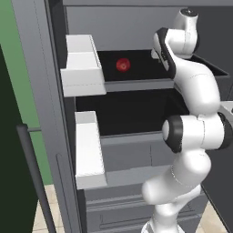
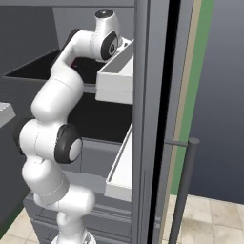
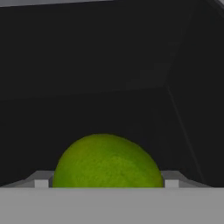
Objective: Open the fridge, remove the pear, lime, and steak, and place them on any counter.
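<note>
- Found the fridge (image 1: 136, 27) with both doors swung wide, so judged the opening step done.
- Read the step in hand as the pick of the lime (image 3: 107, 162), first of the three items out.
- Saw the arm reaching into the fridge's upper shelf, on the right side of the fridge interior, wrist deep past the shelf lip.
- Spotted the lime low on that upper shelf floor, near the fridge's back right corner, right in front of the gripper (image 3: 106, 183).
- Noted the fingertips (image 3: 41, 183) set wide, one on each side of the lime and just beside its flanks. Could not tell whether they touched or pinched it — contact hidden at the frame's lower edge.
- Located the pear (image 1: 123, 65) on the same fridge shelf, left of the arm, toward the back wall, well apart from the gripper.
- Noted white door bins (image 1: 82, 66) on the fridge's left door, level with the shelf, and more on the right door (image 2: 116, 78).
- Next move, as judged: confirm a firm squeeze across the lime's widest part, lift just clear of the shelf, then pull straight out of the fridge between the door bins.
- Expected the round, smooth skin to roll or squirt out under an off-centre grip — called for a centred, slow close.
- After that: carry to the counter, then back into the fridge for the pear and the steak.
</note>
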{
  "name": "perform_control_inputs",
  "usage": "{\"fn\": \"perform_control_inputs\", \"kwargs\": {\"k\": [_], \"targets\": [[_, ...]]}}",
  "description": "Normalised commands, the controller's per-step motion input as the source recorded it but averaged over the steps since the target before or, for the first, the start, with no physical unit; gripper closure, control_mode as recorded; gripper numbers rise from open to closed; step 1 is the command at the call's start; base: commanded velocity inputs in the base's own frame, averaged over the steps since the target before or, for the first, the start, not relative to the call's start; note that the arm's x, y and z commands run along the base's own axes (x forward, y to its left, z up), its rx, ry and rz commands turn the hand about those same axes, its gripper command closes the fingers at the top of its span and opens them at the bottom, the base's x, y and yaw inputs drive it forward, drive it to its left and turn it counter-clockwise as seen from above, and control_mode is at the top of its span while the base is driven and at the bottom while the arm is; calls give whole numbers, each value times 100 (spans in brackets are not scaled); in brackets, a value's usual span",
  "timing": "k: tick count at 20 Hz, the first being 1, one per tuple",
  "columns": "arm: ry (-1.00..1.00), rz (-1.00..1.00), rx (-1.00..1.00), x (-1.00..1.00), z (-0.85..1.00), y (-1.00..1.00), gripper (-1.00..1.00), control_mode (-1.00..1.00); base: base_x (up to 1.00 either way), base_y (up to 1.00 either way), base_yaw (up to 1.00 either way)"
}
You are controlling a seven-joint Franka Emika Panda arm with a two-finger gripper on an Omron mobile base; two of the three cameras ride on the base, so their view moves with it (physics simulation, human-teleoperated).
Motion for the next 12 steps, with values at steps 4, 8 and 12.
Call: {"fn": "perform_control_inputs", "kwargs": {"k": [4,8,12], "targets": [[1,0,0,-12,-31,0,100,-100,0,0,0],[0,0,-6,-63,-41,0,100,-100,0,0,0],[-3,0,-9,-88,-78,0,100,-100,0,0,0]]}}
